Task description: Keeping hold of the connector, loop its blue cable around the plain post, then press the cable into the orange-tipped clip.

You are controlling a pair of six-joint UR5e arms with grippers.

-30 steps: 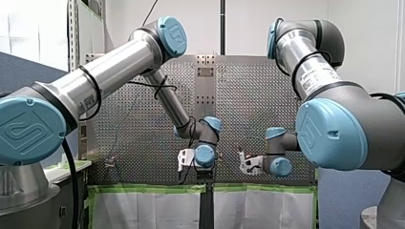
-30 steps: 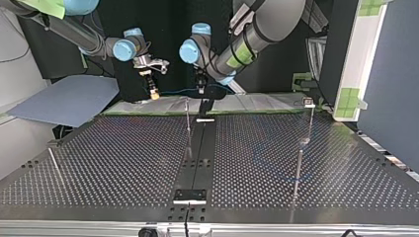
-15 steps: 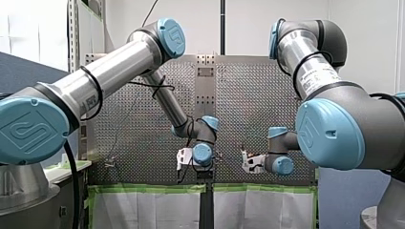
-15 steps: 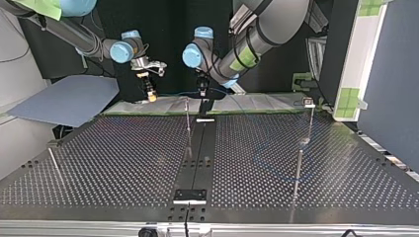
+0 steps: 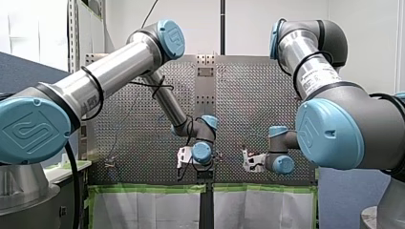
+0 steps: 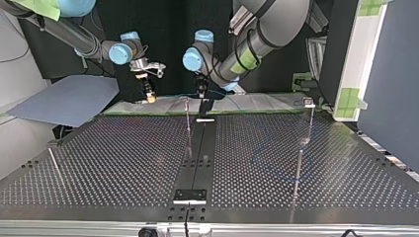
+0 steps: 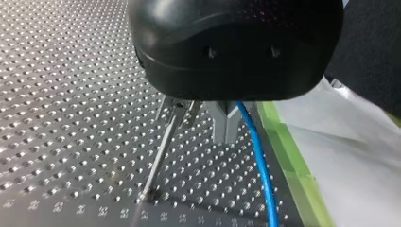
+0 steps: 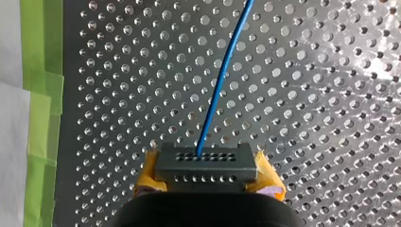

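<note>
Green tape (image 8: 40, 71) edges the perforated table (image 6: 123, 158) beside white sheeting (image 7: 340, 156).

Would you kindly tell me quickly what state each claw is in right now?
Left claw: cannot be told; the blue cable runs close beside it.
Right claw: closed, holding the connector.

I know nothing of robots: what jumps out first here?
Two big silver-and-blue arms, my left arm and my right arm, fill the front view's sides. In the right wrist view my right gripper pinches a grey connector between yellow pads, its blue cable running off across the perforated table.
</note>
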